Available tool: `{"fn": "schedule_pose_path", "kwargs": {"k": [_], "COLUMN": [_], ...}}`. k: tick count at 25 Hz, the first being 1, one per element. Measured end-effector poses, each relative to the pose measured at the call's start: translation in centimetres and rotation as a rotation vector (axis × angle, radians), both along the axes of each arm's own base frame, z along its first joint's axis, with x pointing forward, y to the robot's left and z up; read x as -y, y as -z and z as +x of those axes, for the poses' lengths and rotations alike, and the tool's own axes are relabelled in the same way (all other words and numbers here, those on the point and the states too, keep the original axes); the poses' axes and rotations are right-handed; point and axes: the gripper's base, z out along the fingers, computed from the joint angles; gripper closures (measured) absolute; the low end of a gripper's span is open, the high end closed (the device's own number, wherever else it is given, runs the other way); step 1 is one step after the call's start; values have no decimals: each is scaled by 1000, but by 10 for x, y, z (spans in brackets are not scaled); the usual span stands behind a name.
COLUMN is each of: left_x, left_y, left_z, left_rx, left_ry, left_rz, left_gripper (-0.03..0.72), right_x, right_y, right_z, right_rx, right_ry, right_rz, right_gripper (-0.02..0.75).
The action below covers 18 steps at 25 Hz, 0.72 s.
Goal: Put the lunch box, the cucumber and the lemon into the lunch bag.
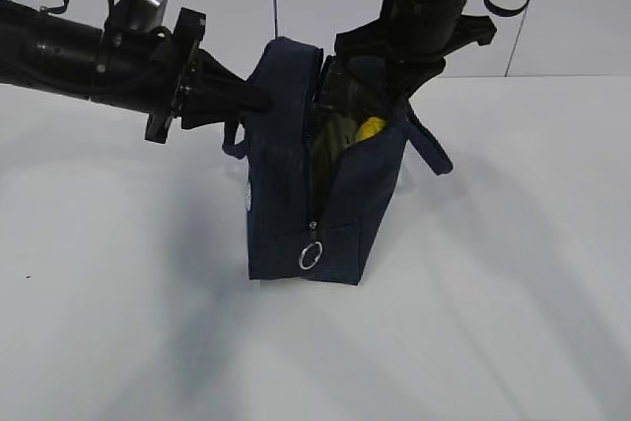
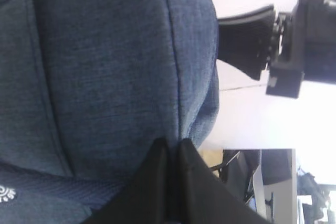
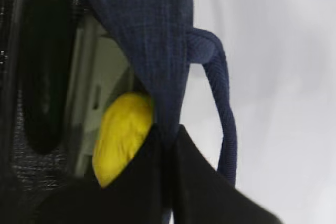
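Navy lunch bag stands upright on the white table, mouth gaping up, zipper w/ silver ring pull hanging low on the near end panel. L gripper comes in from the left side, jaws clenched on the fabric of the bag's left flap at the top edge; in left wrist view the two black fingers sit pressed together w/ blue cloth pinched between, white logo well away from them at the lower left edge. R gripper reaches down from above on the opposite side, clamped on the bag's right wall rim; one loop handle dangles just outside its fingers. Lemon lies inside the bag, right up against the inner face of that wall, touching the R finger's inner side as far as can be seen. Next to it, further in, a pale green-grey edge, prob. the lunch box. Cucumber: a dark green shape deep in the opening, can't tell for sure.
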Motion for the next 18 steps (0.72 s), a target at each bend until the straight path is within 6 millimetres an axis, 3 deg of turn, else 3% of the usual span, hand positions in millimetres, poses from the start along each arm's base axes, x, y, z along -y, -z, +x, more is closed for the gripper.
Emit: {"fn": "schedule_pose_path", "kwargs": {"k": [3, 6, 9, 11, 14, 18], "left_x": [2, 2, 2, 2, 3, -4], "left_y": [1, 1, 1, 0, -3, -12], "left_z": [-2, -2, -2, -2, -3, -1], "left_rx": [-15, -27, -29, -34, -41, -39], "left_ry": [10, 6, 7, 6, 23, 57], "left_rz": [10, 10, 8, -4, -37, -81], "left_gripper": [667, 565, 391, 298, 246, 235], "right_x": [-2, -3, -4, -4, -4, -4], "right_y": [1, 1, 2, 2, 2, 0], "right_z": [0, 0, 0, 0, 0, 0], "right_rx": [-9, -13, -15, -15, -15, -10], "right_ry": [2, 2, 1, 1, 1, -2], "right_rz": [26, 38, 41, 41, 41, 47], "right_gripper": [734, 707, 605, 489, 349, 302]}}
